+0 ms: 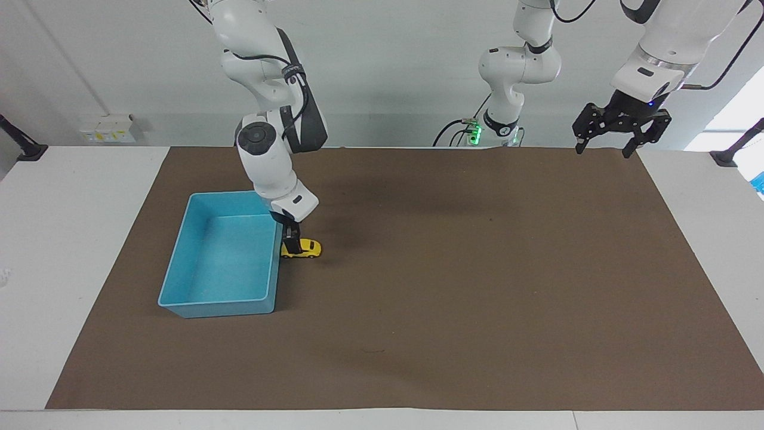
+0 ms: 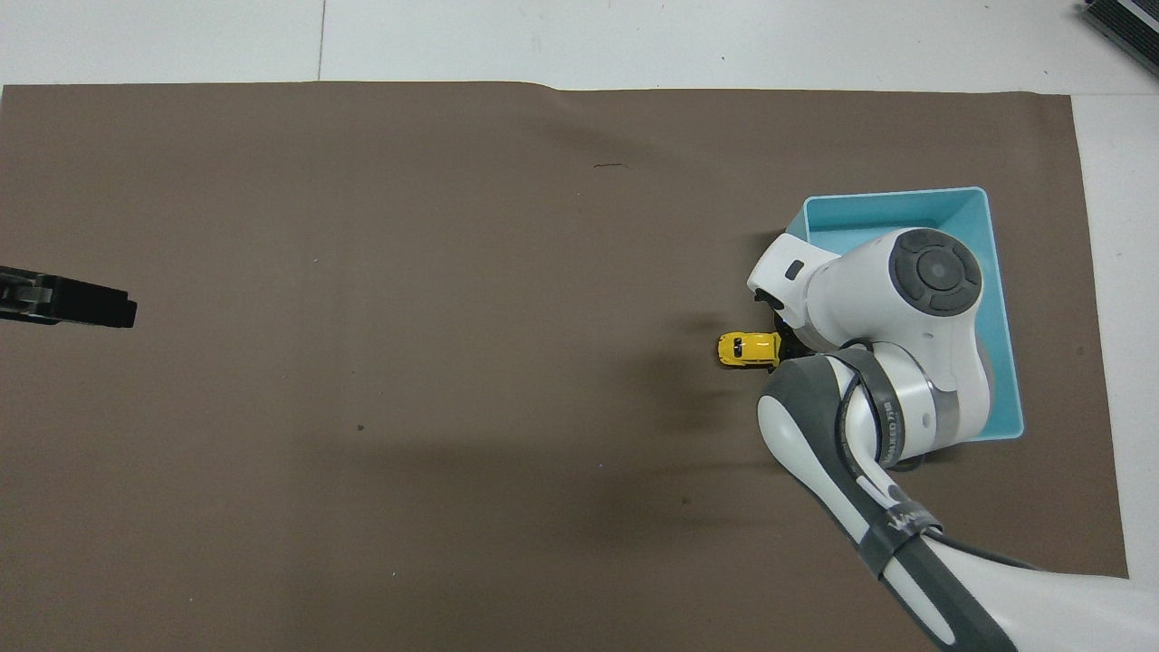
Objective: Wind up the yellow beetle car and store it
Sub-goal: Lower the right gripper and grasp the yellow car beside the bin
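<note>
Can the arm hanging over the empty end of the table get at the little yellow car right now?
Probably not. The left gripper waits, open, over the table's other end, while the right gripper is already down at the yellow beetle car, beside the blue bin.

Right gripper [image 1: 292, 243] low over yellow beetle car [image 1: 304, 249] beside bin [image 1: 179, 280].

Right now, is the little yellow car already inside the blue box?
No, the yellow car sits on the brown mat just beside the blue box, not in it.
</note>
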`<state>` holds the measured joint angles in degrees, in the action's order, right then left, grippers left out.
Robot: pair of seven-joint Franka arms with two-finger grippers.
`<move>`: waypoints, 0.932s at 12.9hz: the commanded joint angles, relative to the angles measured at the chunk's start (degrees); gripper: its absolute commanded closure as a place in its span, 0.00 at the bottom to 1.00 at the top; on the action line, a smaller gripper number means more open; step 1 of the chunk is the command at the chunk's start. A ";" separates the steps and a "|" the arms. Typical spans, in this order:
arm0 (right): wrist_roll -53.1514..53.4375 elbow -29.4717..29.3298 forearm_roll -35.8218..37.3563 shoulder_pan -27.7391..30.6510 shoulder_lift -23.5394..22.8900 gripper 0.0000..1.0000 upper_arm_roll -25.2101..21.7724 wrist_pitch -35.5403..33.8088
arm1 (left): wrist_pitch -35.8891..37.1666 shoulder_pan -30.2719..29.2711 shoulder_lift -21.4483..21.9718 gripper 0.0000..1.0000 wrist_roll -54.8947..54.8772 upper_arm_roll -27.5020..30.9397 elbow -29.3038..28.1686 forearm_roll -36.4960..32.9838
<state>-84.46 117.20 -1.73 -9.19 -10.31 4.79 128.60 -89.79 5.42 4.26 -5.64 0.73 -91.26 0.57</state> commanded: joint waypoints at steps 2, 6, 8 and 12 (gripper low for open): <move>1.31 1.54 0.15 0.57 -0.32 0.00 0.22 1.83 | 0.85 -0.59 0.31 0.00 -0.16 -0.20 -0.15 0.66; 1.14 1.63 0.23 0.14 -2.17 0.00 0.22 4.38 | 0.85 -0.50 0.31 0.00 -0.16 -0.20 -0.06 0.66; 1.05 1.71 0.32 0.05 -2.43 0.00 0.22 4.56 | 0.85 -0.59 0.31 0.00 -0.16 -0.20 -0.06 0.66; 1.14 3.29 0.41 -0.74 -3.31 0.00 0.22 8.33 | 0.85 -0.59 0.31 0.00 -0.16 -0.20 -0.06 0.66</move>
<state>-83.99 119.27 -1.73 -9.43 -13.43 4.76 134.64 -89.77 5.42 4.26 -5.64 0.73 -91.26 0.57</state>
